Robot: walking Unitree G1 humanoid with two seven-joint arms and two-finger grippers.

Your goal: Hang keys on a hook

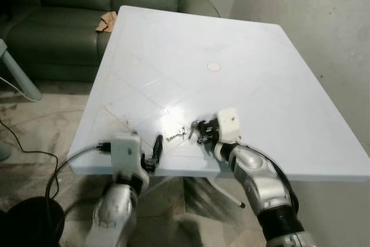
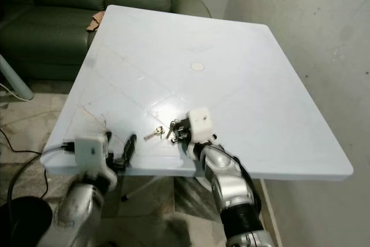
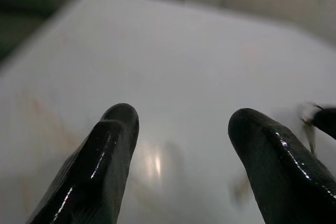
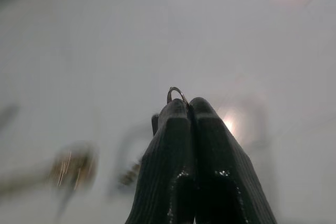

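- I have the right gripper point(image 1: 193, 129) low over the white surface point(image 1: 260, 85), close to its near edge and roughly midway along it.
- Its jaws are pressed together, and in the right wrist view a thin metal ring point(image 4: 177, 93) pokes out from between the fingertips point(image 4: 178, 109), so I read it as clamped on the ring of the keys point(image 1: 175, 135).
- The keys themselves hang from those jaws, and a separate piece lies on the surface just beside them, toward the left near corner; a bright glare patch sits right behind them.
- In the right wrist view the hanging pieces are a blur, so I cannot say whether every key touches the surface.
- My left gripper point(image 1: 156, 150) hovers at the near edge by the left near corner, a little apart from the keys.
- Its jaws stand open, with a clear gap between the two black fingers point(image 3: 107, 150), and nothing sits between them.
- A small round disc point(image 1: 214, 67) lies farther up the surface, toward the far edge.
- A dark green sofa point(image 1: 87, 10) stands beyond the far left corner, with a tan scrap point(image 1: 106, 22) on its seat.
- A black cable point(image 1: 34, 154) runs over the floor on the left.
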